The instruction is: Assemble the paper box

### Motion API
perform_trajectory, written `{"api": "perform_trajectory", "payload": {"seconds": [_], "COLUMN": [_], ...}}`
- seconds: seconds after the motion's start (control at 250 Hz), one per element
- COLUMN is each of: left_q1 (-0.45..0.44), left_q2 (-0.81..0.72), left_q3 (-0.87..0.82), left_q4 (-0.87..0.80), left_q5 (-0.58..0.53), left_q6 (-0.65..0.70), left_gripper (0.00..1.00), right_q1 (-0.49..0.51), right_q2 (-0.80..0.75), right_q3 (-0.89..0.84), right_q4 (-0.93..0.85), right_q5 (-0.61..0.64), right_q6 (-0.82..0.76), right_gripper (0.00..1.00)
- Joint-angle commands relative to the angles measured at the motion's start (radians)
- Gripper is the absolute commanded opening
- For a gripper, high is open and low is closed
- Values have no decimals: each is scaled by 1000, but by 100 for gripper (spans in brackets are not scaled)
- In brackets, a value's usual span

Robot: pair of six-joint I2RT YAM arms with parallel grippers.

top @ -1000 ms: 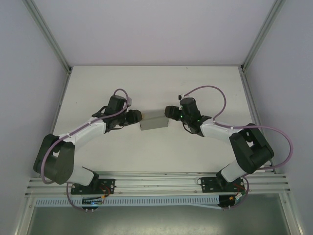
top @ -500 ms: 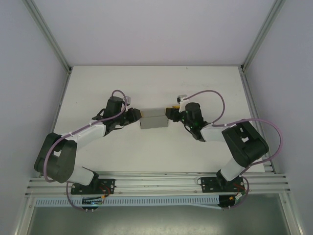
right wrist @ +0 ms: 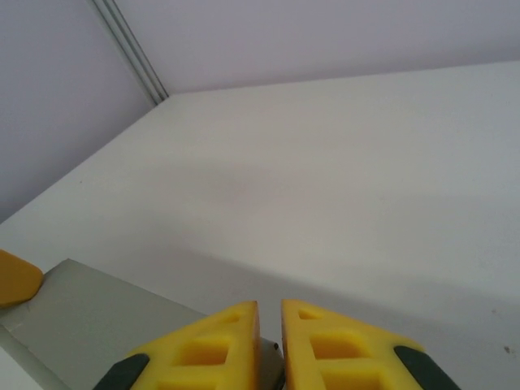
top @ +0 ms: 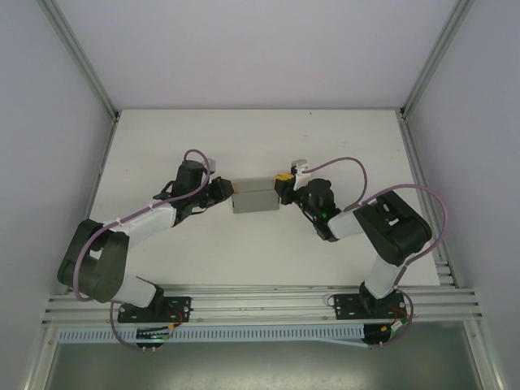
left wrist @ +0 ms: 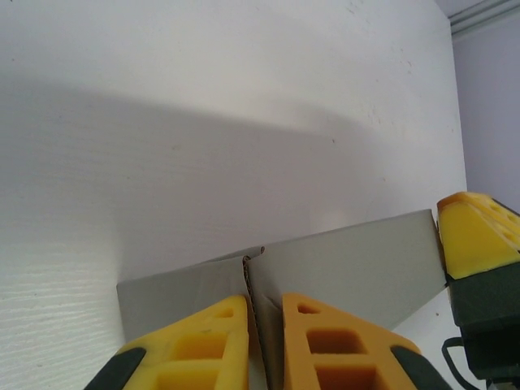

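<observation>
Left claw (top: 231, 188), seen from above, reaches in from the left side of the white tabletop (top: 260, 138) and meets the left end of the paper box (top: 255, 199). That grey box lies about midway between the tabletop's left and right edges, long side running left to right. Opposite it, the right claw (top: 282, 184) touches the box's right end at its far corner. Both arms bend inward from the near edge.

From the left wrist, the left claw (left wrist: 265, 302) has its two yellow fingers (left wrist: 203, 341) drawn close, pinching a thin upright edge of grey card in the slit between them. The paper box (left wrist: 349, 264) stretches away to the right, with a seam where two card pieces meet just above the fingertips. At the box's other end stands a yellow finger (left wrist: 475, 237) of the right claw, touching the card.

From the right wrist, the right claw (right wrist: 270, 307) shows its fingers pressed almost together, a narrow slit between them. Whether card sits in that slit cannot be told. Grey card of the paper box (right wrist: 89, 321) runs off to the lower left, where a yellow fingertip (right wrist: 16, 278) of the left claw rests against it. Bare tabletop (right wrist: 341, 187) spreads beyond.
</observation>
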Motion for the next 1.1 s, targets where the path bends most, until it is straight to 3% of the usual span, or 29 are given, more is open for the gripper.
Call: {"api": "perform_trajectory", "payload": {"seconds": [0.0,0.068,0.22,0.444,0.703,0.831,0.947,1.095], "left_q1": [-29,-30,-28,-29,-30,-30,-30,-29], "left_q2": [123,131,154,149,97,62,37,18], "left_q3": [-119,-126,-125,-154,-74,6,83,176], "left_q4": [-263,-254,-299,-298,-363,-415,-437,-479], "left_q5": [30,37,16,31,22,2,6,-27], "left_q6": [2,5,15,17,51,91,128,177], "left_gripper": [0,0,0,0,0,5,17,28], "right_q1": [59,59,60,58,61,62,61,61], "right_q2": [169,162,150,132,0,-78,-118,-154], "right_q3": [-114,-122,-126,-123,-6,64,173,280], "right_q4": [-437,-428,-482,-547,-803,-932,-1087,-1172], "right_q5": [-85,-88,-70,-54,-14,0,27,39], "right_q6": [-57,-51,4,90,131,138,157,163], "right_gripper": [12,5,0,0,0,0,0,11]}}
